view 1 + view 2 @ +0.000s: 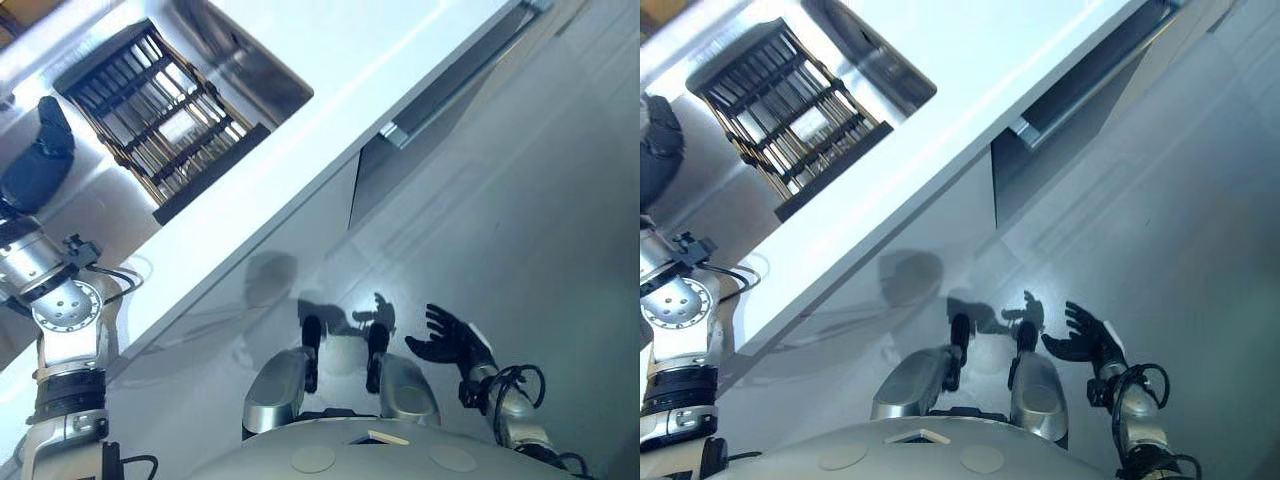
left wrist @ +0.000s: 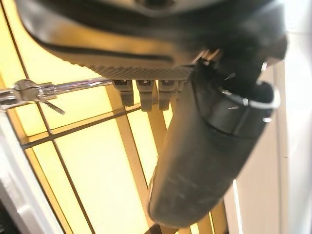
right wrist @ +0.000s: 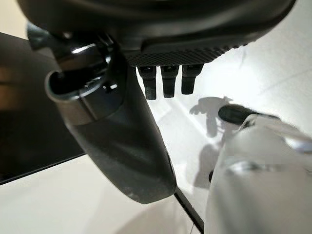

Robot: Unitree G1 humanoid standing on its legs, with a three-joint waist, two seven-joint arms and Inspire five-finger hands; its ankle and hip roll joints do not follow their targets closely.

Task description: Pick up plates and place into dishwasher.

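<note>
Two hands, both with loose, relaxed fingers holding nothing: left hand (image 1: 38, 150) up over the counter, right hand (image 1: 445, 338) low near the floor. Dark slatted dish rack (image 1: 160, 105) sits in the steel sink (image 1: 262, 75); can't make out plates.

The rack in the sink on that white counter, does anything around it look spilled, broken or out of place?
Nothing stands out. The dark dish rack sits squarely inside the steel sink in the white counter, with no spill or damage visible. No plates can be made out in it. The left hand is beside the rack; the right hand hangs open over the floor.
</note>
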